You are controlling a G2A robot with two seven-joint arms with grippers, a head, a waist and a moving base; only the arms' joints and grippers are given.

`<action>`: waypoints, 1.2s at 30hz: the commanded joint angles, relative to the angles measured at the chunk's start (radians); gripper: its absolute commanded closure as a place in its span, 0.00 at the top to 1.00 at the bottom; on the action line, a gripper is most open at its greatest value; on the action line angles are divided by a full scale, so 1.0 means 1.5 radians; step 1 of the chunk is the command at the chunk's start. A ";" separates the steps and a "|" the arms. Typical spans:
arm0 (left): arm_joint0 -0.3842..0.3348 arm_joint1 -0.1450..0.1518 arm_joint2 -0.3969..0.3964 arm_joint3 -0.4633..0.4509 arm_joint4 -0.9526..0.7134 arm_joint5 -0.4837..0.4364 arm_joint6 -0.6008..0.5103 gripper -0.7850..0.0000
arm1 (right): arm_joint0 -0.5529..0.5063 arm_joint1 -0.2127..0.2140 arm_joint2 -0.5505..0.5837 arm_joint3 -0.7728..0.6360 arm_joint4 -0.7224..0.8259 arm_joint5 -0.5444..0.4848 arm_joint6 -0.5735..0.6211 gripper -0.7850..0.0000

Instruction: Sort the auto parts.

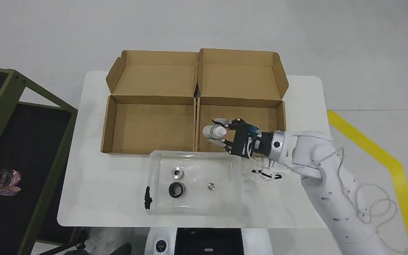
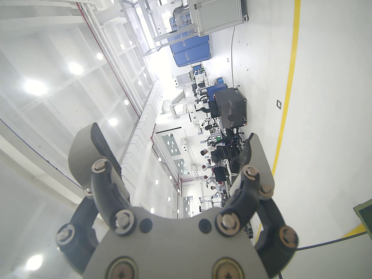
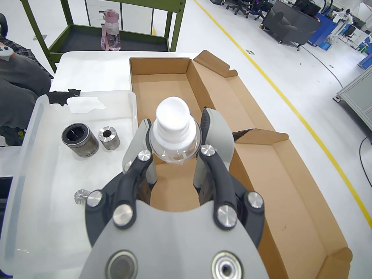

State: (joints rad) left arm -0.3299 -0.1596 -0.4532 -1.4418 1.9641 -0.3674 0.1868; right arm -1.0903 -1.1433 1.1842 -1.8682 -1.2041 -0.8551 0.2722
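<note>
The left gripper (image 2: 174, 134) has its fingers spread wide with nothing between them, and it points out at the hall, away from the table.

With 12 o'clock as the side far from the robot, a green cart (image 1: 38, 159) stands off the table (image 1: 89, 191) at 9 o'clock, with a pink bottle (image 3: 110, 30) on its shelf. At 11 o'clock lies the left cardboard box (image 1: 150, 127), its lid folded back.

At 6 o'clock sits a clear bin (image 1: 223, 201) with a black scrap (image 1: 148, 196) on its 9 o'clock rim. Inside it are a black bearing (image 1: 177, 189), a small metal cylinder (image 1: 175, 172) just beside that at 12 o'clock, and a small metal piece (image 1: 211, 187) apart from them at 3 o'clock.

The right cardboard box (image 1: 255, 115) touches the left one along a shared wall. The right gripper (image 1: 218, 131) is clamped on a white-capped clear part (image 1: 214, 131) over this box's 7 o'clock corner. The shared wall stands close at the part's 9 o'clock, and the bin's far rim lies just at its 6 o'clock.
</note>
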 commanded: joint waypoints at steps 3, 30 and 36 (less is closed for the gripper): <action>0.000 0.000 0.000 0.000 0.000 0.000 0.000 1.00 | 0.022 -0.003 -0.014 0.042 0.009 0.011 -0.003 0.00; 0.000 0.000 0.000 0.000 0.000 0.000 0.000 1.00 | 0.174 -0.044 -0.147 0.329 0.053 0.121 0.019 0.00; 0.000 0.000 0.000 0.000 0.000 0.000 0.000 1.00 | 0.195 -0.052 -0.164 0.374 0.051 0.120 0.014 0.00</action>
State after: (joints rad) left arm -0.3299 -0.1596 -0.4532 -1.4418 1.9641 -0.3674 0.1868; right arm -0.8019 -1.2193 0.9404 -1.3194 -1.1326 -0.6740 0.2968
